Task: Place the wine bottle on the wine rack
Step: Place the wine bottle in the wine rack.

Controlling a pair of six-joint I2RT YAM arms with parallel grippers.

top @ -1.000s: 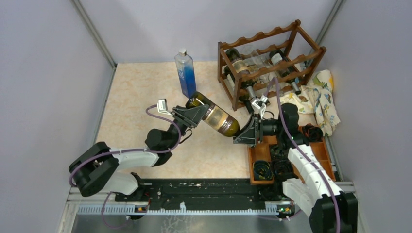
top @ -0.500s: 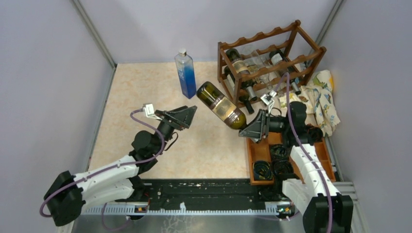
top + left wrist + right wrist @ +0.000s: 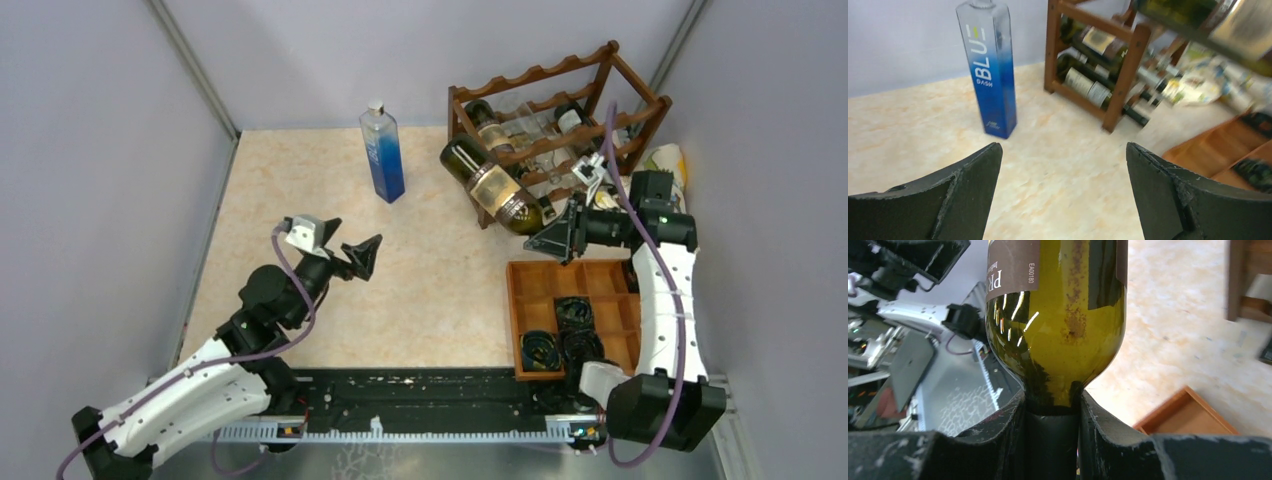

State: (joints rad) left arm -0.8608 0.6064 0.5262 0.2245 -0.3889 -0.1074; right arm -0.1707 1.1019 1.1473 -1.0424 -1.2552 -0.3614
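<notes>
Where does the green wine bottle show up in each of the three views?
Top external: the wine bottle is right of centre, tilted, in front of the wine rack.
Left wrist: blurred, in the upper right corner.
Right wrist: it fills the centre, its neck gripped by the right end effector.
Shared landmark: the wooden tray.

Light is even and diffuse, bright enough, with only faint shadows on the table [image 3: 300, 190]. Left wrist view has motion blur toward the right: wine rack [image 3: 1128, 60] and wine bottle [image 3: 1198, 17] smeared, blue bottle [image 3: 990, 70] sharper. Right wrist view: streaky glare on the wine bottle's glass, background out of focus.
</notes>
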